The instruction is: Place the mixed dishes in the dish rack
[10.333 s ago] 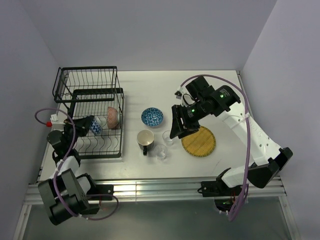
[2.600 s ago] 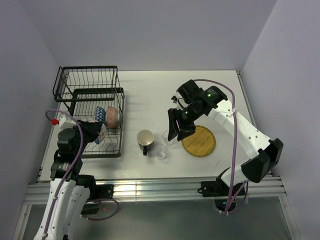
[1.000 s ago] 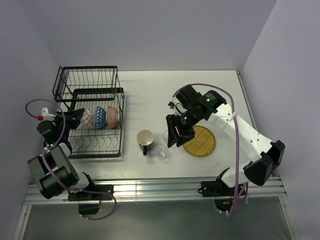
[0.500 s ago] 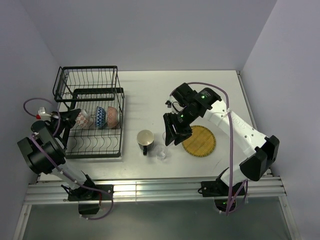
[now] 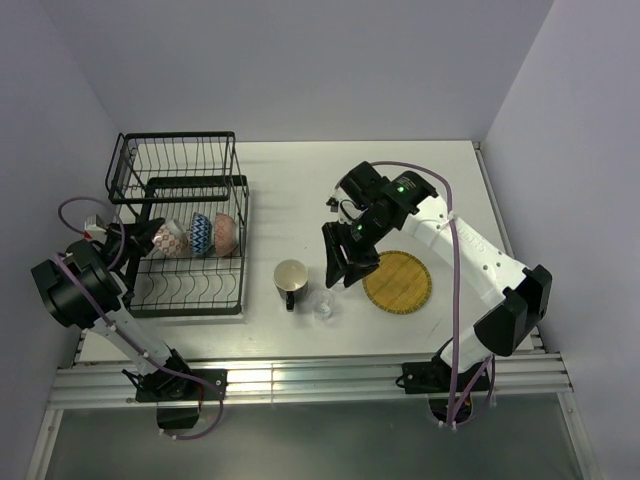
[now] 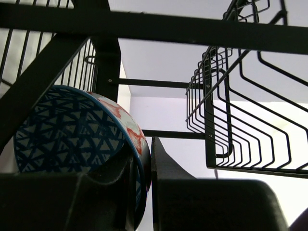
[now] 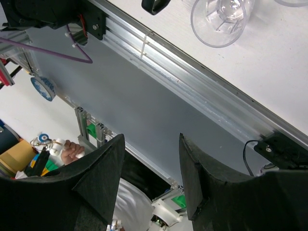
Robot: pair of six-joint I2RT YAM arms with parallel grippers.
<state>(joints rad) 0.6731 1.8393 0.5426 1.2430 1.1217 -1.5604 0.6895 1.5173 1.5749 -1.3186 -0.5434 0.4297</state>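
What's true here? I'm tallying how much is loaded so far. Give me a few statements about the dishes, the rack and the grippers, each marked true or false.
1. The blue patterned bowl stands on edge in the lower tier of the black wire dish rack. True.
2. The dark mug sits in the rack's upper basket. False: it stands on the white table, beside the rack.
3. The left gripper is shut on the rim of the leftmost bowl, blue-patterned inside and orange-red outside. True.
4. The right gripper holds the yellow round plate. False: its jaws are open and empty, and the plate lies flat on the table.
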